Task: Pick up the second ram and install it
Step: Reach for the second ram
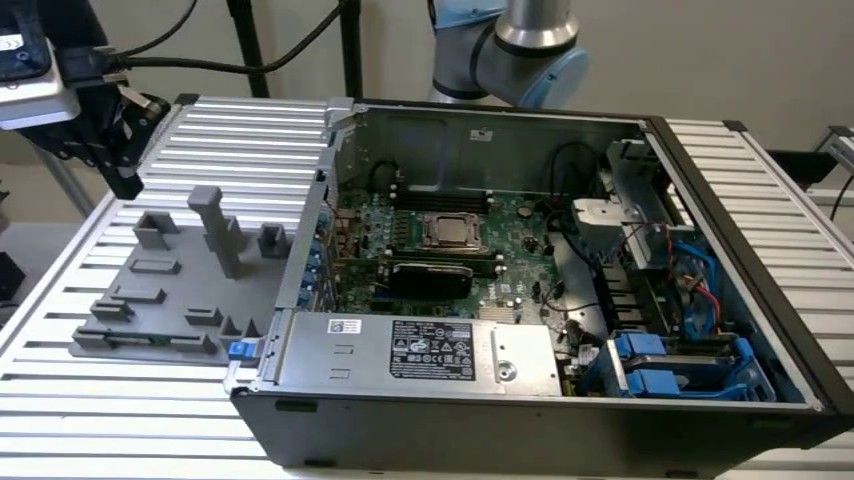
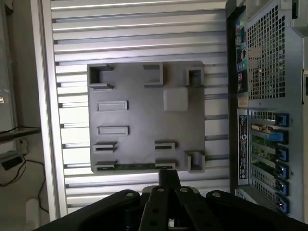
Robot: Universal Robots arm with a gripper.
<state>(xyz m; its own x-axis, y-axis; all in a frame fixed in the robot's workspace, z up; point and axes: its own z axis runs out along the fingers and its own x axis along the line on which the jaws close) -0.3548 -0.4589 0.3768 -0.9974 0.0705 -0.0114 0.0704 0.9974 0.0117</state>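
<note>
The second ram (image 2: 130, 167) is a thin green stick lying on edge in the long slot along one side of the grey holder block (image 2: 144, 110). In the exterior view the second ram (image 1: 144, 340) shows as a dark strip along the near edge of the holder block (image 1: 174, 290). My gripper (image 1: 123, 180) hangs high over the far left corner of the block, well above it. Its black fingers (image 2: 168, 179) are pressed together and shut on nothing, their tips just beside the ram's slot in the wrist view.
An open computer case (image 1: 747, 250) lies on the slatted aluminium table (image 1: 80, 400), to the exterior view's right of the block. Inside are a motherboard (image 1: 521, 260) with a silver processor (image 1: 454, 232), long dark slots (image 1: 427, 268), a power supply (image 1: 427, 350) and blue drive bays (image 1: 667, 370).
</note>
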